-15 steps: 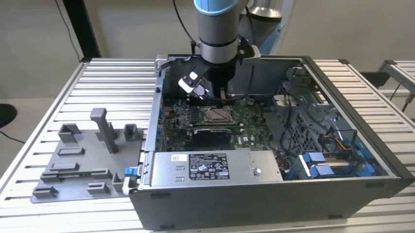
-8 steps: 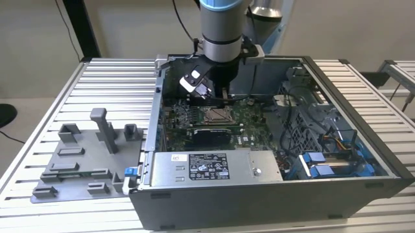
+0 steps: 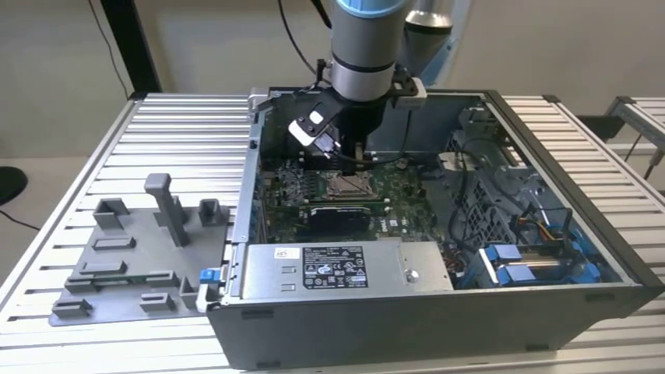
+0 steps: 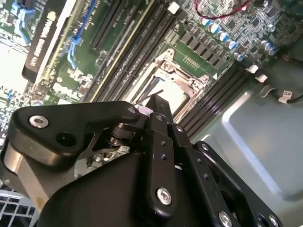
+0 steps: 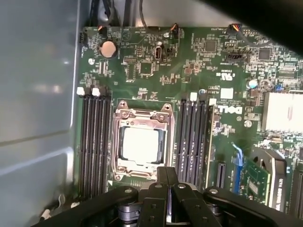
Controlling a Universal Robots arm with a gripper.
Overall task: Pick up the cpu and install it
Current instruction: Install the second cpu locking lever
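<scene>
The cpu (image 5: pixel 140 146), a pale silver square, lies flat inside the metal-framed socket (image 5: pixel 124 116) on the green motherboard. It also shows in the exterior view as the cpu (image 3: pixel 343 185) in the middle of the open computer case. My gripper (image 5: pixel 168 172) hangs just above the socket's edge with its two black fingers pressed together and nothing between them. In the second wrist view the gripper (image 4: pixel 156 101) tips hover over the cpu (image 4: pixel 176 100), apart from it. From the exterior view the gripper (image 3: pixel 359 159) stands upright over the board, just behind the socket.
Dark memory slots (image 5: pixel 94 142) flank the socket on both sides. A white-labelled power supply box (image 3: pixel 338 269) fills the case front. Blue drive brackets (image 3: pixel 519 261) sit at the exterior view's right. A grey parts fixture (image 3: pixel 135 265) lies on the slatted table at the left.
</scene>
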